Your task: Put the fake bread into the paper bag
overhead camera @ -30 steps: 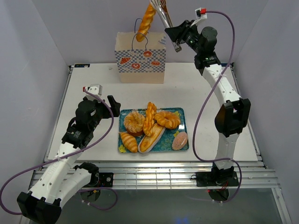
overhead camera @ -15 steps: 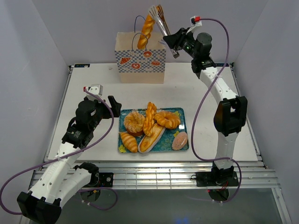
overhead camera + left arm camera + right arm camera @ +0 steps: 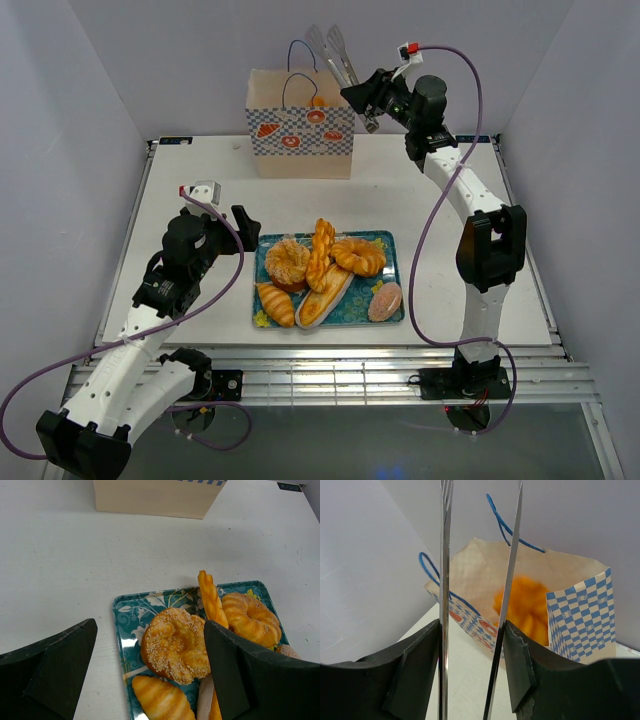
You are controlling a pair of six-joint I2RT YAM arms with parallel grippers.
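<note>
The paper bag (image 3: 300, 135) stands at the back of the table. A golden bread (image 3: 316, 101) lies inside it, only its top showing; in the right wrist view it is an orange blur (image 3: 525, 605) in the bag's mouth (image 3: 580, 610). My right gripper (image 3: 370, 95) is partly open, holding metal tongs (image 3: 335, 55) above the bag's right side; the tong arms (image 3: 444, 580) are spread and empty. My left gripper (image 3: 240, 228) is open and empty above the tray's left end. The teal tray (image 3: 392, 240) holds a seeded bun (image 3: 175, 645), twisted loaf (image 3: 210, 597), ring bun (image 3: 250, 617), croissant (image 3: 160, 700), baguette (image 3: 325, 293) and pink bun (image 3: 384, 300).
Grey walls enclose the white table (image 3: 200, 180) on three sides. The bag's blue cord handles (image 3: 432, 567) stick up beside the tongs. The bag's base (image 3: 155, 500) shows at the top of the left wrist view.
The right arm lowered the tongs with a long twisted bread towards the bag's mouth. The tongs have opened and the bread has dropped into the bag. The left arm has not moved.
</note>
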